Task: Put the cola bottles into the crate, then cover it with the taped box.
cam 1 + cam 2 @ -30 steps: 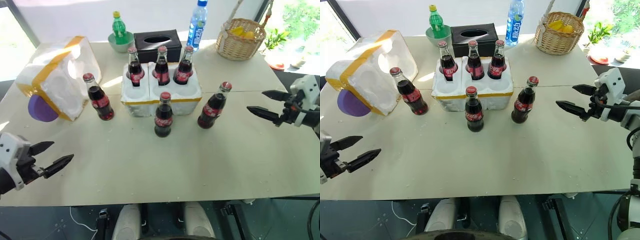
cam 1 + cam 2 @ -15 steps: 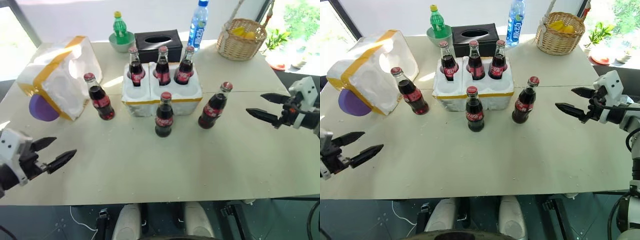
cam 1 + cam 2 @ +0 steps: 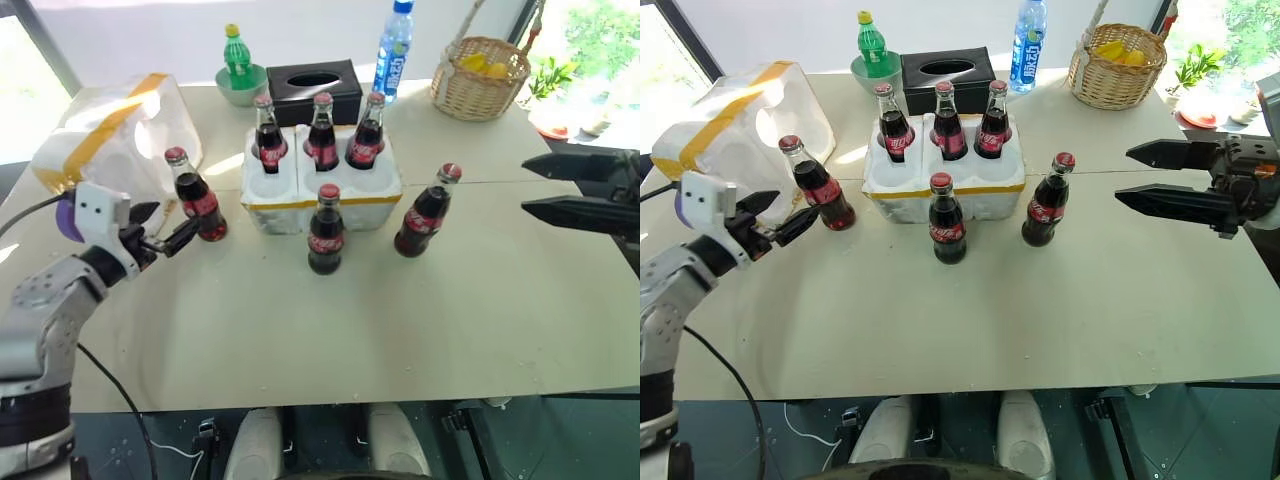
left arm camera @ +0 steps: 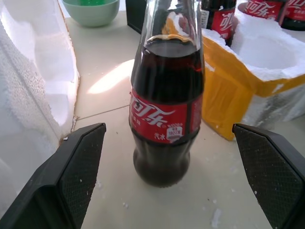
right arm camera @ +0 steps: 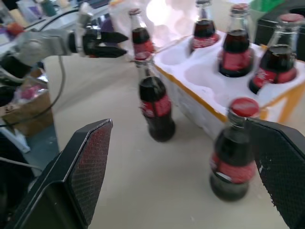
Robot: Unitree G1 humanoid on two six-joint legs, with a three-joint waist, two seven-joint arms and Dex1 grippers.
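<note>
The crate (image 3: 322,187) stands mid-table with three cola bottles in its back holes (image 3: 322,135). Three more stand loose on the table: one to its left (image 3: 196,198), one in front (image 3: 326,233), one to its right (image 3: 424,214). The taped box (image 3: 112,140) lies on its side at the far left. My left gripper (image 3: 172,220) is open, level, just short of the left loose bottle (image 4: 166,109), which stands between and beyond the fingers (image 4: 76,176). My right gripper (image 3: 526,184) is open, raised, pointing left toward the right loose bottle (image 5: 235,155), apart from it.
Behind the crate stand a green soda bottle in a green bowl (image 3: 238,62), a black tissue box (image 3: 316,80) and a water bottle (image 3: 395,45). A wicker basket (image 3: 480,75) sits at the back right. The table (image 3: 330,340) ends close in front.
My left gripper has moved forward and up to the left loose bottle. My right gripper has risen and drawn back, turning to point left. Both stay open; the bottles have not moved.
</note>
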